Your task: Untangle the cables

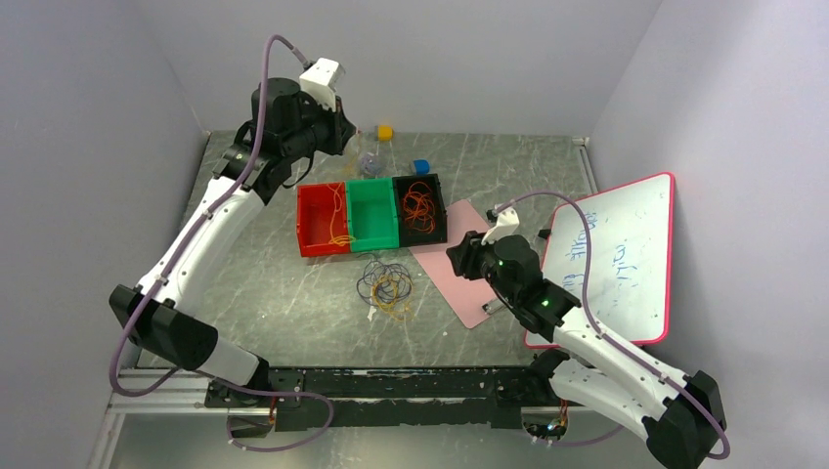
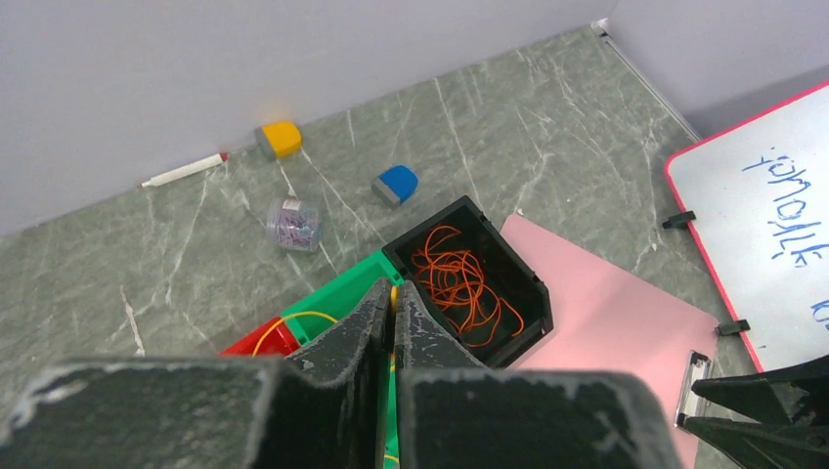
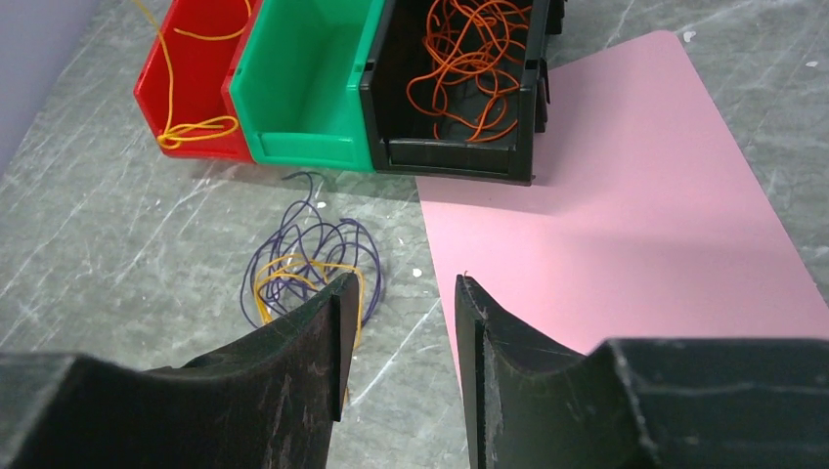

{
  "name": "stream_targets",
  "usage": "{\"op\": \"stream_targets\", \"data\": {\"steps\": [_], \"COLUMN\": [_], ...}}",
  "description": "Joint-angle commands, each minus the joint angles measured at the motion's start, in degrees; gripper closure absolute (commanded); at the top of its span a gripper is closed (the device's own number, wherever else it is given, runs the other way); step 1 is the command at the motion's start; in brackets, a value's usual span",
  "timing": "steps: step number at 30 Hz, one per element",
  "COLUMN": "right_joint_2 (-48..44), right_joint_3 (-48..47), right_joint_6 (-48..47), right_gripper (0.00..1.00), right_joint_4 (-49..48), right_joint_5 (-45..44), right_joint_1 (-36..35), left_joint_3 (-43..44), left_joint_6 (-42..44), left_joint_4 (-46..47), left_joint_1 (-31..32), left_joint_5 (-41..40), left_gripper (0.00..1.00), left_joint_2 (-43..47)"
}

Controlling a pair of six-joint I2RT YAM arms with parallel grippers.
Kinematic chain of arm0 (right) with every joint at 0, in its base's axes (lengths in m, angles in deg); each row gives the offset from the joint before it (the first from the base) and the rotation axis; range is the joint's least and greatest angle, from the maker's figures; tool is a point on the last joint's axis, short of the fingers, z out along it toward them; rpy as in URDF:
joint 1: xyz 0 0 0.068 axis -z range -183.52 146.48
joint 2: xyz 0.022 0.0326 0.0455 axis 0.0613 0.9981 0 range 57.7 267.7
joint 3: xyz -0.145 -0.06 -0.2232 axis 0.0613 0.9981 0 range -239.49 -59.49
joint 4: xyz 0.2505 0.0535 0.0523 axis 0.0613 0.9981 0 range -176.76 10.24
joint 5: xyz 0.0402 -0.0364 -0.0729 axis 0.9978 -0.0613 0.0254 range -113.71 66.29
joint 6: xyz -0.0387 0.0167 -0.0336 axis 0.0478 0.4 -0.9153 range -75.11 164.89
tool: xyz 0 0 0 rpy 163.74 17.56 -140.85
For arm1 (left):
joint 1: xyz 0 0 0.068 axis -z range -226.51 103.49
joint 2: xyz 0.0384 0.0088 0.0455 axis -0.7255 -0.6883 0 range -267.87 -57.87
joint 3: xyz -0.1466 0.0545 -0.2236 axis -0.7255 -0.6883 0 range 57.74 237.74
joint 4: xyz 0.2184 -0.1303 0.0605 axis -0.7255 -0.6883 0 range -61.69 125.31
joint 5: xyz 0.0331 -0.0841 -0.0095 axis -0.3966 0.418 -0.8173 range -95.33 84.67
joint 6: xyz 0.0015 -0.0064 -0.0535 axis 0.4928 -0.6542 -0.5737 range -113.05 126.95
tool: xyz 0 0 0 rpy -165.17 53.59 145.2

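Cables (image 1: 388, 283) in purple and yellow lie as a loose tangle on the counter (image 1: 283, 303), in front of a row of three bins and just beside the near left edge of a pink sheet (image 3: 626, 215). More cables are sorted. Orange strands (image 3: 469, 49) fill the black bin (image 3: 450, 161), and one yellow strand (image 3: 196, 127) lies in the red bin (image 1: 318, 210). The green bin (image 1: 371, 210) stands between these two.

Right hand (image 3: 401, 288): fingers spread, nothing between them. It hovers well above the left edge of the pink sheet. The tangle lies to its left and slightly ahead. In the right wrist view the nearest loops run just beside the left fingertip, but the hand is well above them.

Left hand (image 2: 393, 303): fingers pressed together, raised above the far side of the bins and well apart from the tangle. A trace of yellow shows at the fingertips. Whether a strand is pinched there cannot be told.

A whiteboard (image 1: 616, 254) with blue writing lies at the right.
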Motion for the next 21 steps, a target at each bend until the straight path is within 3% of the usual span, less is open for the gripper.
{"op": "stream_targets", "data": {"steps": [1,10,21], "right_joint_2": [-0.16,0.34,0.65], "right_joint_3": [0.52,0.55,0.42], "right_joint_6": [0.6,1.01,1.21], "right_gripper": [0.55,0.55,0.54], "right_joint_4": [-1.07,-1.64,-1.07], "right_joint_5": [0.22,0.42,0.92], "right_joint_1": [0.23,0.2,0.19], "left_joint_3": [4.27,9.29,5.03], "left_joint_6": [1.12,1.93,6.2], "left_joint_4": [3.7,5.42,14.59], "left_joint_1": [-0.6,-0.74,-0.73], "left_joint_5": [2.15,3.09,4.94], "left_gripper": [0.93,0.93,0.93], "left_joint_2": [-0.93,-2.35,-3.99]}}
